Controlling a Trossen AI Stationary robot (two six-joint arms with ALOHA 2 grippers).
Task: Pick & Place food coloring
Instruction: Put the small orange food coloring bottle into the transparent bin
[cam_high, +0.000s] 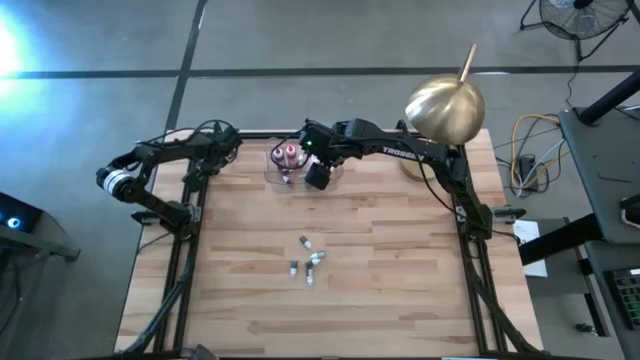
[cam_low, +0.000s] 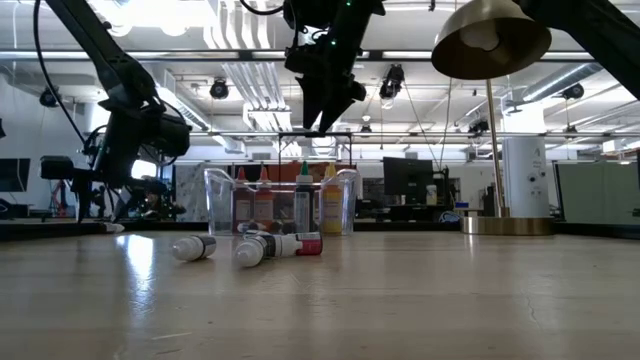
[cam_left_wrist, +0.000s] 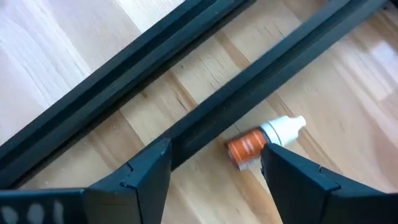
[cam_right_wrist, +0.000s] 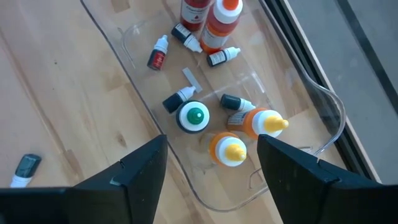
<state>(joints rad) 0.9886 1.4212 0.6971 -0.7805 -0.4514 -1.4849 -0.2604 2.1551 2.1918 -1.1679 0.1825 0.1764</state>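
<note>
Currently the right pincer (cam_right_wrist: 211, 171) hovers spread and empty above the clear tray (cam_right_wrist: 155, 118), directly over bottles (cam_right_wrist: 194, 117) inside. The left pincer (cam_left_wrist: 214, 171), spread, has an orange bottle (cam_left_wrist: 264, 140) on the surface ahead of its right fingertip.

We are counting four small bottles (cam_high: 308, 262) lying loose mid-table, one orange bottle (cam_left_wrist: 261, 140) lying by the rail, one clear tray (cam_right_wrist: 323, 124), one lamp (cam_high: 444, 108).

Grey concrete floor (cam_high: 300, 35) (glare-streaked), brass lamp (cam_high: 445, 108), standing fan (cam_high: 585, 15).
</note>
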